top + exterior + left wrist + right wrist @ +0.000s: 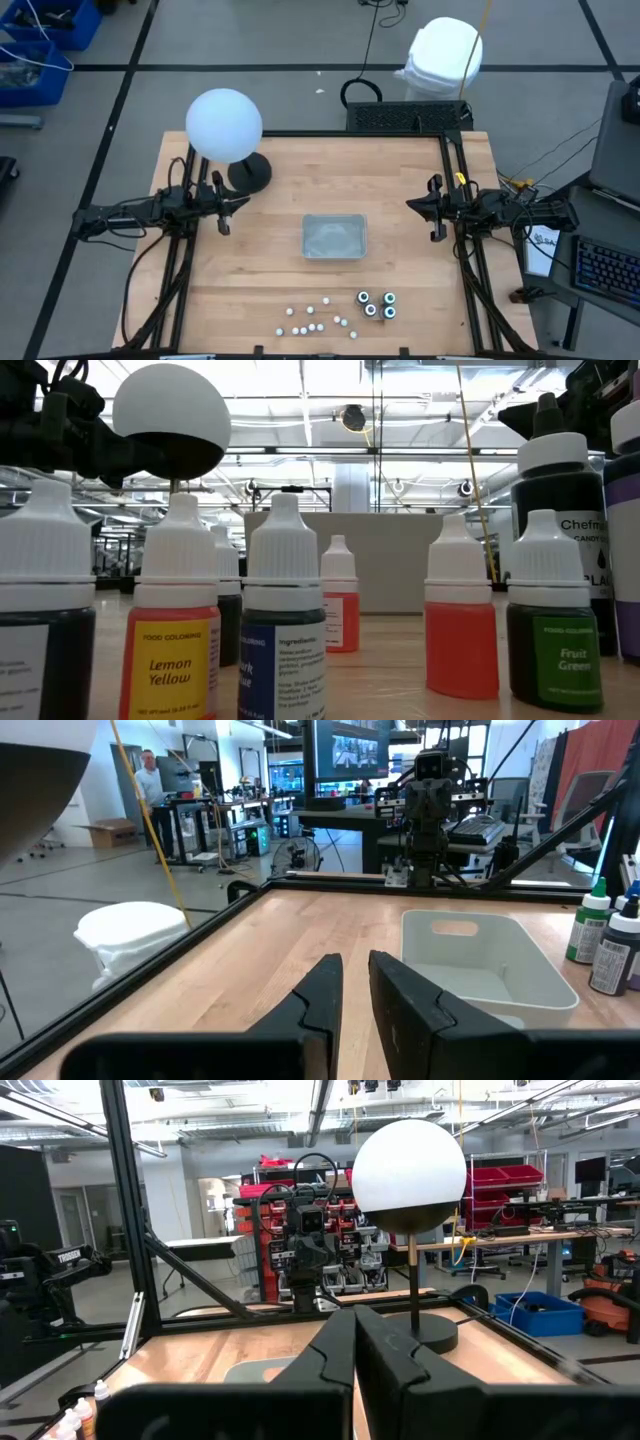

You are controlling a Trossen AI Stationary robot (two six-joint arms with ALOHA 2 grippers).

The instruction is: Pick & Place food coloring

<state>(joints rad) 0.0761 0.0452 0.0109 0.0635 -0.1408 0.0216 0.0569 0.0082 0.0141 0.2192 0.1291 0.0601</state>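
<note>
From the low view I read "Food Coloring Lemon Yellow" on the yellow-labelled bottle (pixel 172 650), "Fruit Green" on the green bottle (pixel 553 630) at 3 o'clock, and "Chefm…" on the tall dark bottle (pixel 560 510).

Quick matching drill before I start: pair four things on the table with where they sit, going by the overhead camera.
Things:
1. clear tray
2. globe lamp
3. four dark jars
4. small white-capped bottles

Places, as seen in the overhead picture:
A. near edge, to the right of the other food coloring
B. far left part of the table, by the left arm
C. middle of the table, between the two arms
D. near edge, scattered to the left of the jars

Pairs: 1-C, 2-B, 3-A, 4-D
</note>
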